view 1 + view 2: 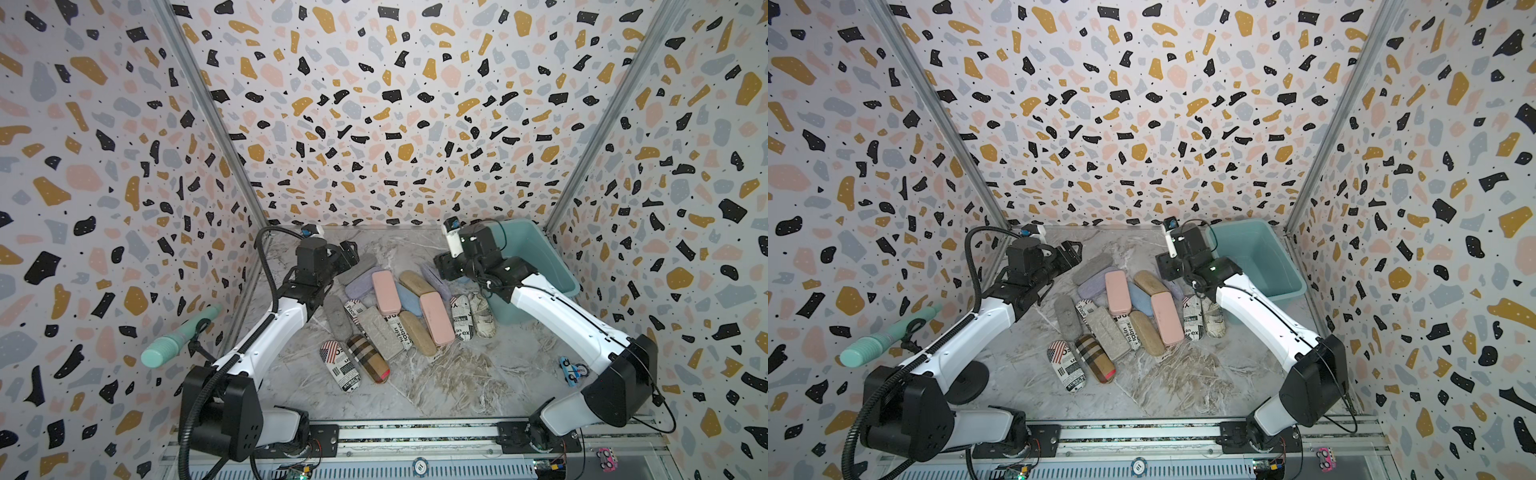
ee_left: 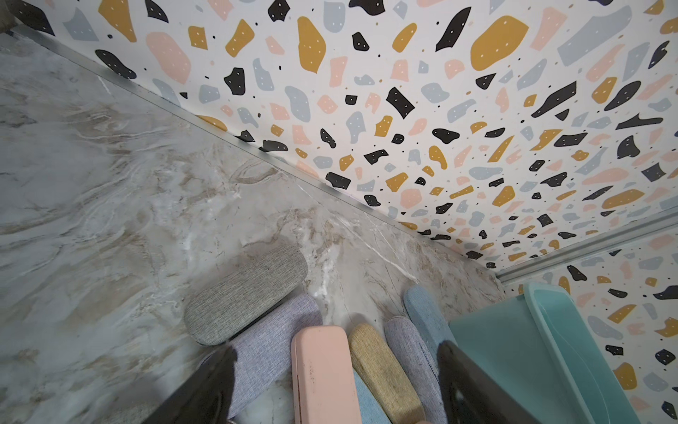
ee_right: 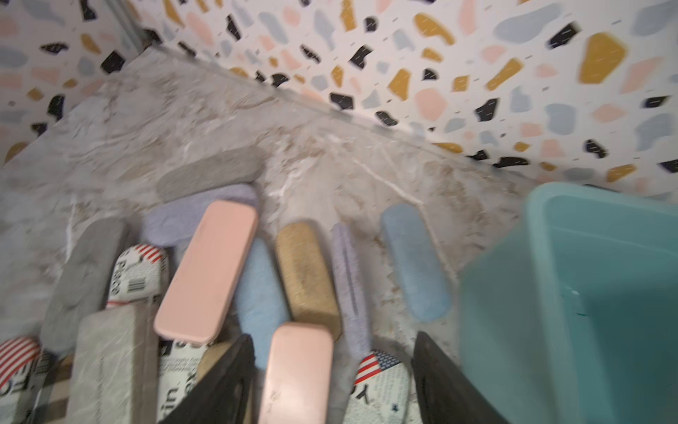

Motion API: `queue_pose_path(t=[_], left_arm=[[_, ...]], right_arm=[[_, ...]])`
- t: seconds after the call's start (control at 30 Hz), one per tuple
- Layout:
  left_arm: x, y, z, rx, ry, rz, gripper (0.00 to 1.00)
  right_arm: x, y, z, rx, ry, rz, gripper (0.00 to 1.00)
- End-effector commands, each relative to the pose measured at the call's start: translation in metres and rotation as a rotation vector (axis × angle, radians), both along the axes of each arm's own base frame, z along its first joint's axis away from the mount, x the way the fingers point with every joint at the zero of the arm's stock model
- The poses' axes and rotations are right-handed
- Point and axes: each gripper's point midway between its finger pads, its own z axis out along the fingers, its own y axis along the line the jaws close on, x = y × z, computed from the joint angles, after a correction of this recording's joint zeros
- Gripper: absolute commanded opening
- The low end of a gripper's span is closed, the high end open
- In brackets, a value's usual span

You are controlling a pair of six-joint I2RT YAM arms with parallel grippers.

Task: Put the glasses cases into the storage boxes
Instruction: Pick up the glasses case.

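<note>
Just one teal tub, right of centre in both top views; what shows of its inside is bare plastic. The left gripper and right gripper both have jaws apart, clamping nothing. The glasses cases lie mid-frame on the marble tabletop beside the tub. I count five newsprint, three grey, two each of pink, tan, blue and lilac, and one plaid case.
</note>
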Motion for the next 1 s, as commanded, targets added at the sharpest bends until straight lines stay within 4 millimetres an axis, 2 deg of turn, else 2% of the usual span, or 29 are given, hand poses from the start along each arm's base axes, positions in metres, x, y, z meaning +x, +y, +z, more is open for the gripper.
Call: queue_pose_path(t=[0.0, 0.17, 0.3, 0.47, 0.67, 0.97], left_arm=[[0.002, -0.015, 0.007, -0.042, -0.022, -0.082, 0.87], [0.001, -0.043, 0.000, -0.091, -0.005, -0.214, 0.83], [-0.005, -0.067, -0.005, -0.104, 0.006, -0.283, 0.83], [-0.009, -0.078, -0.011, -0.096, 0.026, -0.312, 0.83], [-0.010, -0.083, -0.014, -0.089, 0.038, -0.326, 0.83], [-0.011, -0.086, -0.018, -0.084, 0.048, -0.335, 0.83]], right_arm=[[-0.026, -0.002, -0.046, -0.021, 0.155, 0.001, 0.70], [-0.052, 0.003, -0.085, 0.003, 0.281, 0.057, 0.78], [-0.065, 0.001, -0.115, -0.007, 0.349, 0.090, 0.84], [-0.072, -0.002, -0.152, -0.060, 0.425, 0.115, 0.84], [-0.063, -0.003, -0.170, -0.063, 0.436, 0.102, 0.84], [-0.063, -0.002, -0.194, -0.081, 0.464, 0.095, 0.83]])
